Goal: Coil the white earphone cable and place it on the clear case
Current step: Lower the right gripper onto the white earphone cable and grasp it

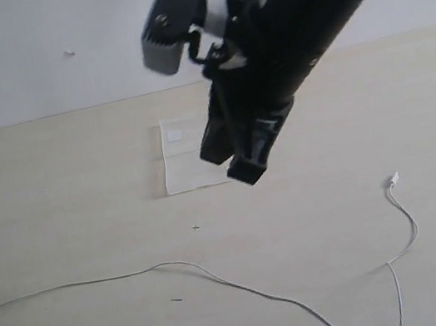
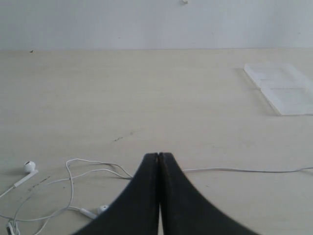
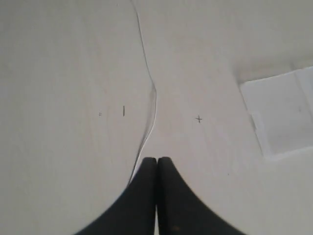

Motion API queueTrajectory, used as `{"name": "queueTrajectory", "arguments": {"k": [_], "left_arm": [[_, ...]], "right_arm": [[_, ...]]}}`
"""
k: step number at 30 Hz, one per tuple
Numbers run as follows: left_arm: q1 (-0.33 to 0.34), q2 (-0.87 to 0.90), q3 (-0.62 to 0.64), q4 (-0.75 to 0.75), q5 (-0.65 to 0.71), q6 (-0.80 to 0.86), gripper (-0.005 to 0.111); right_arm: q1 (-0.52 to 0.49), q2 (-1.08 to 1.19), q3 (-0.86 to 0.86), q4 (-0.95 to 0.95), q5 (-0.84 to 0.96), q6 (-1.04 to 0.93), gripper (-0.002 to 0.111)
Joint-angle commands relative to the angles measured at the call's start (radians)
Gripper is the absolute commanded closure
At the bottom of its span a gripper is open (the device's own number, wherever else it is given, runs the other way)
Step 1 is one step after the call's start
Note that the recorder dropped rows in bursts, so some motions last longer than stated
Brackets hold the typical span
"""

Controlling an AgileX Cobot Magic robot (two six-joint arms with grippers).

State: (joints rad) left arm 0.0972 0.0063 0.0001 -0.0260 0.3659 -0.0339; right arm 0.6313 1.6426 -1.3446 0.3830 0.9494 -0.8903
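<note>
the white earphone cable lies loose and uncoiled across the near part of the table. one long run comes in from the left edge, and a branch curls up to a small white end on the right. the clear case sits flat further back, well apart from the wire and partly hidden behind the right arm. the right gripper hangs above the table between case and cable, its jaws pressed together with nothing in them. in its wrist view the wire runs just beside the fingertips, not between them. the left gripper is likewise closed tight and looks empty (the exterior view does not show it at all). the wire passes behind its fingers and the earbuds lie in a loose tangle to one side.

the main risk, as i judge it, is the pinch itself. the wire is very thin and flat on the surface, so jaws landing slightly off line would close on bare table. a closed gripper would only push the wire away. a one-sided pull could drag the whole length and tighten the tangle into a knot. springy wire may also unwind once released and slide off the slick case.
</note>
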Motion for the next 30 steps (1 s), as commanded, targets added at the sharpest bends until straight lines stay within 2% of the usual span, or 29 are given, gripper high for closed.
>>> {"name": "queueTrajectory", "arguments": {"k": [1, 9, 18, 20, 21, 23, 26, 30], "left_arm": [[0.003, -0.006, 0.0, -0.006, -0.01, 0.002, 0.107], [0.003, -0.006, 0.0, -0.006, -0.01, 0.002, 0.107], [0.003, -0.006, 0.0, -0.006, -0.01, 0.002, 0.107], [0.003, -0.006, 0.0, -0.006, -0.01, 0.002, 0.107], [0.003, -0.006, 0.0, -0.006, -0.01, 0.002, 0.107], [0.003, -0.006, 0.0, -0.006, -0.01, 0.002, 0.107], [0.003, -0.006, 0.0, -0.006, -0.01, 0.002, 0.107], [0.003, -0.006, 0.0, -0.006, -0.01, 0.002, 0.107]], "right_arm": [[0.097, 0.112, -0.089, -0.12, 0.021, 0.093, 0.108], [0.186, 0.236, -0.161, -0.12, 0.023, 0.115, 0.097], [0.195, 0.284, -0.161, -0.068, -0.058, 0.116, 0.095], [0.195, 0.294, -0.161, -0.061, -0.081, 0.116, 0.089], [0.195, 0.308, -0.161, -0.061, -0.093, 0.116, 0.08], [0.195, 0.322, -0.161, -0.061, -0.114, 0.116, 0.073], [0.195, 0.356, -0.171, -0.076, -0.134, 0.148, 0.07], [0.195, 0.421, -0.246, -0.137, -0.055, 0.237, 0.07]]}}
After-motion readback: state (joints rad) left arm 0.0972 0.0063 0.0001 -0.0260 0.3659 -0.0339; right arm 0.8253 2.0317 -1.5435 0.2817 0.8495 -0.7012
